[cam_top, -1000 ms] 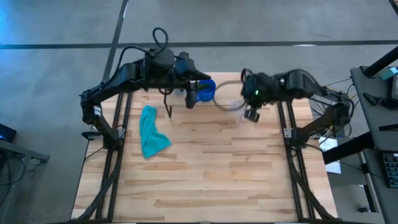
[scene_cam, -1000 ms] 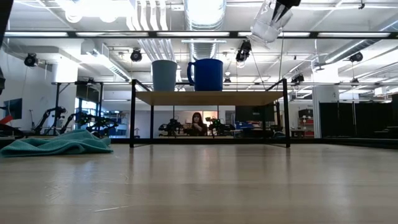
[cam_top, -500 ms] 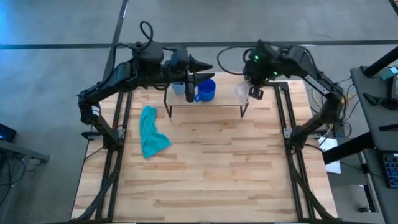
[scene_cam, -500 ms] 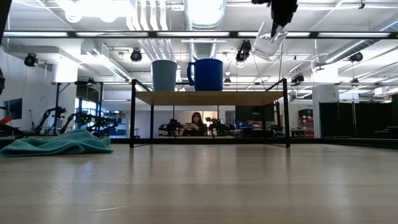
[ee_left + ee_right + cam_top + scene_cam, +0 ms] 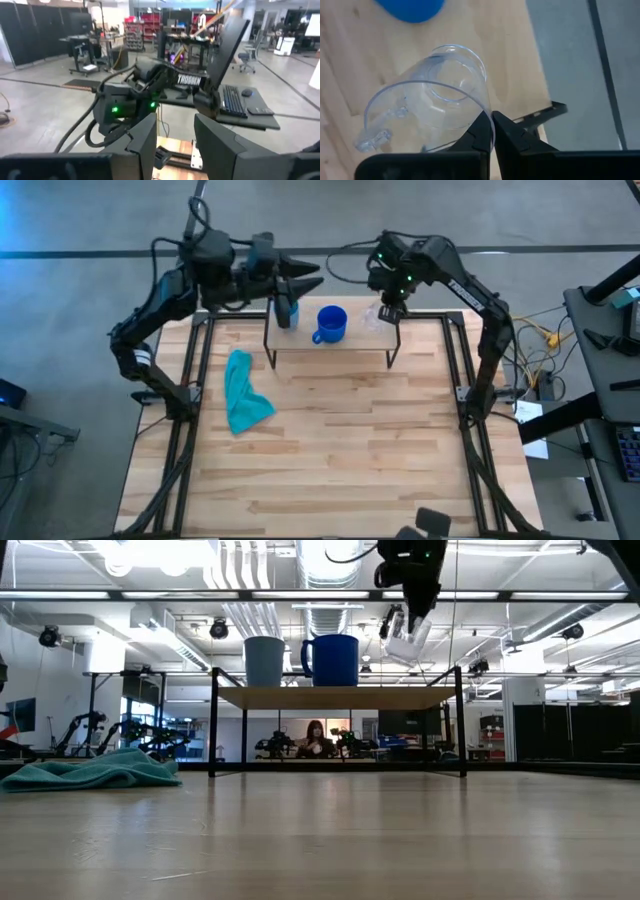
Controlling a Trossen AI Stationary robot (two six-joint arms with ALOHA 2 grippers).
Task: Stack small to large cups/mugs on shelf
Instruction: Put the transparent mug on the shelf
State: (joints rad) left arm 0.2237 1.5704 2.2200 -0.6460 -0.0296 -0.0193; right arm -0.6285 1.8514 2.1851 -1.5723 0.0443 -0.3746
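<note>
The light-blue cup (image 5: 264, 661) and blue mug (image 5: 333, 660) already stood on the shelf (image 5: 338, 697); only the clear cup (image 5: 427, 102), its rim pinched in the right gripper's (image 5: 492, 131) clenched fingers above the shelf, remained, while the left gripper's (image 5: 172, 135) fingers hung released.

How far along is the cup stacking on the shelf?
Done: light-blue cup and royal-blue mug stand side by side on the shelf. In hand: the right gripper is shut on the clear cup's rim, holding it tilted above the shelf's right part. Left: setting it down. Left gripper waits open behind the shelf.
</note>
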